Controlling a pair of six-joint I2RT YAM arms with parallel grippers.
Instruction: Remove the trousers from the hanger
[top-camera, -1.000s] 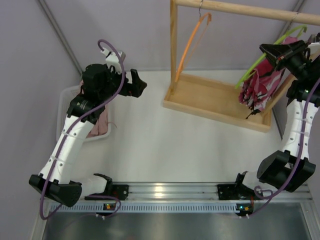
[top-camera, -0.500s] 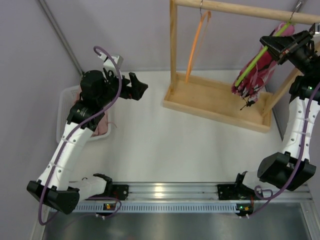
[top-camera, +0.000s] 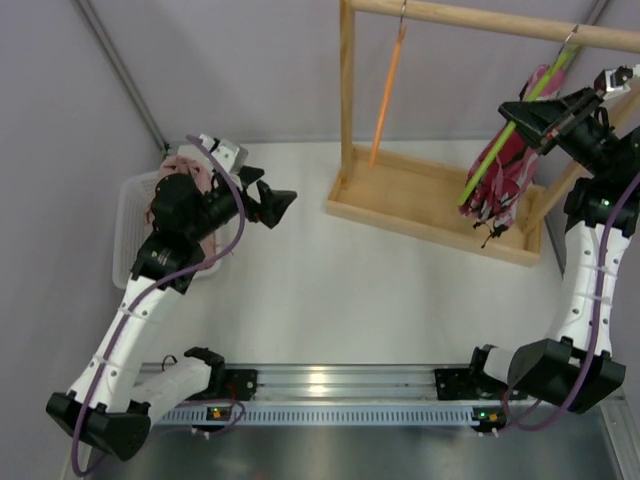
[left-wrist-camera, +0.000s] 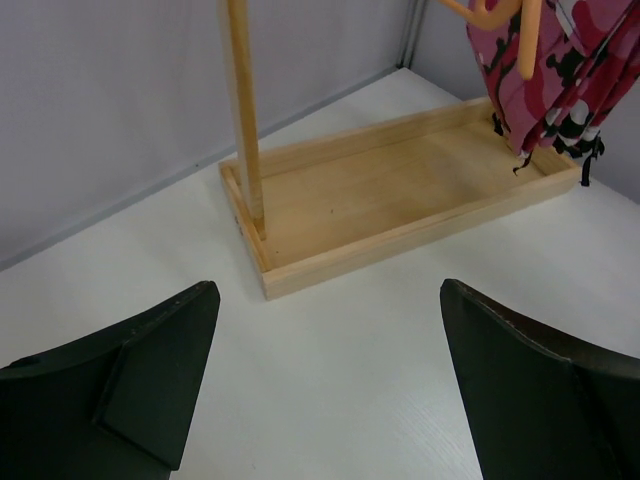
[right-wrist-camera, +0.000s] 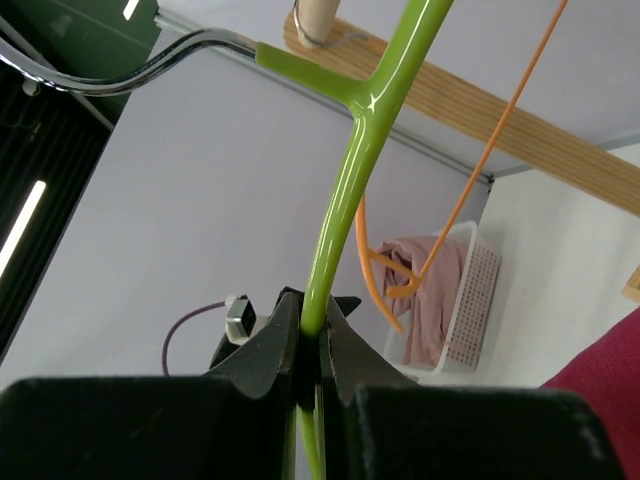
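The bright pink trousers (top-camera: 508, 170) with white and black blotches hang bunched on the lime-green hanger (top-camera: 505, 148) at the right end of the wooden rail; its metal hook (right-wrist-camera: 150, 65) is off the rail. My right gripper (top-camera: 520, 112) is shut on the hanger's green arm (right-wrist-camera: 345, 190) just below the hook. The trousers also show in the left wrist view (left-wrist-camera: 550, 70). My left gripper (top-camera: 275, 203) is open and empty, held above the white table left of the rack, facing it.
A wooden rack with a tray base (top-camera: 430, 205) and top rail (top-camera: 480, 20) stands at the back right. A thin orange hanger (top-camera: 388, 85) hangs near its left post. A white basket (top-camera: 135, 235) with dusty-pink cloth (top-camera: 185, 165) sits at the left.
My right gripper swung the green hanger and trousers from spread sideways to hanging edge-on in front of the rail. My left arm moved only a little.
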